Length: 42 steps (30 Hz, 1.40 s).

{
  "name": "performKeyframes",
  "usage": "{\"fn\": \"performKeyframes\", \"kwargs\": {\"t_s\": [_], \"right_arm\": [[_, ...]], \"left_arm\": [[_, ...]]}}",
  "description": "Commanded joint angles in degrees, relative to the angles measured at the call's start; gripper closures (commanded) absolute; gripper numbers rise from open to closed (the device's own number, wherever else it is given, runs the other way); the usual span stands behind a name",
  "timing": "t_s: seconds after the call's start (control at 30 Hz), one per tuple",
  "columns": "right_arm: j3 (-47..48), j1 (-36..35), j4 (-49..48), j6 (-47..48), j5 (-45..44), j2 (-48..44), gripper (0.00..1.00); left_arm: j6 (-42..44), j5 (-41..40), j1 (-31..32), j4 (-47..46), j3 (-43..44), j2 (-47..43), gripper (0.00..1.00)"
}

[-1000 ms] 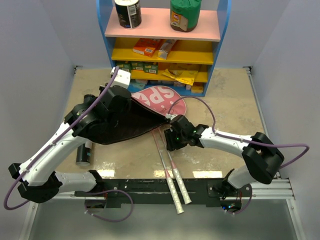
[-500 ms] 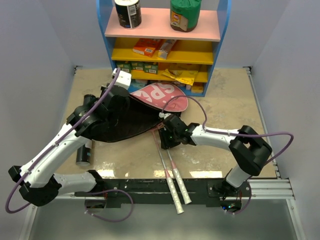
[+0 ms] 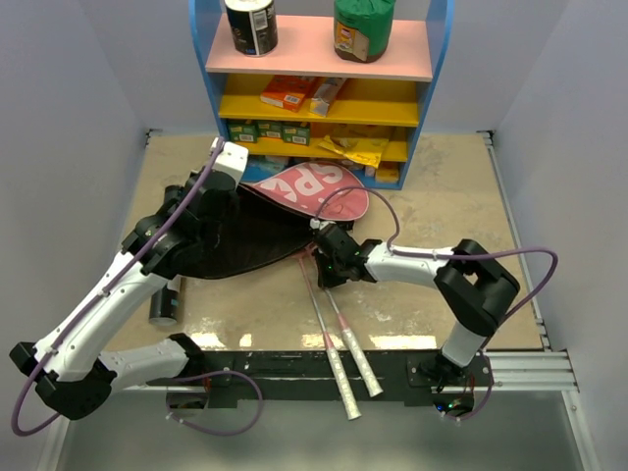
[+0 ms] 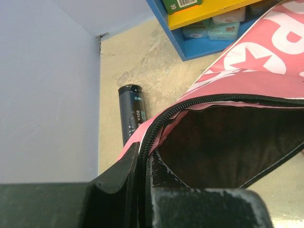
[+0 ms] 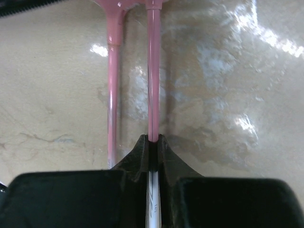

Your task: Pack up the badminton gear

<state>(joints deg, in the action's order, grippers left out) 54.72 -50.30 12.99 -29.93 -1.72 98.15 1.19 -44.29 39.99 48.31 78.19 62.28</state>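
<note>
- Right gripper (image 3: 317, 257), top cam: pressed together on a shaft of the two pink rackets with white handles (image 3: 340, 371), right by the big pink racket-shaped bag (image 3: 316, 188).
- Left wrist cam: left gripper (image 4: 142, 159) pinches the bag's black zipper edge (image 4: 199, 100); a long black tube (image 4: 130, 111) lies beside it.
- Right wrist cam: jaws clamp one thin pink shaft (image 5: 153, 71), the other shaft (image 5: 112, 95) lies free just beside it.

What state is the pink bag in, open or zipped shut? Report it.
Open: the pink bag gapes along its zipper, showing dark lining; the left claw pinches its rim.
</note>
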Motion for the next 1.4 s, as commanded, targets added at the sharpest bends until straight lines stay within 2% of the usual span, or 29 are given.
{"fn": "performKeyframes", "kwargs": {"t_s": [0.0,0.17,0.7,1.0,1.2,1.37], "right_arm": [[-1.6,-1.5,5.1,-4.2,-3.8,-7.7,1.00],[-2.2,-6.1,13.9,-8.0,-5.4,-14.6,1.00],[-7.7,-25.7,30.1,-23.0,2.8,-38.4,1.00],[-7.6,-27.4,34.7,-17.2,12.1,-48.4,1.00],[-4.4,-27.4,42.6,-14.5,9.5,-50.2,1.00],[-3.0,-27.3,47.9,-14.5,6.5,-53.0,1.00]], "left_arm": [[1.2,2.5,-0.7,-6.1,-0.8,-1.1,1.00],[1.4,3.6,-0.6,-8.2,-1.7,-1.0,1.00],[1.3,5.4,-0.8,-15.2,-2.9,4.9,1.00],[3.2,5.1,-3.8,-19.1,-0.9,10.5,1.00],[4.3,4.8,-9.0,-20.5,-1.8,11.8,1.00],[3.1,5.4,-11.1,-20.3,-4.9,10.3,1.00]]}}
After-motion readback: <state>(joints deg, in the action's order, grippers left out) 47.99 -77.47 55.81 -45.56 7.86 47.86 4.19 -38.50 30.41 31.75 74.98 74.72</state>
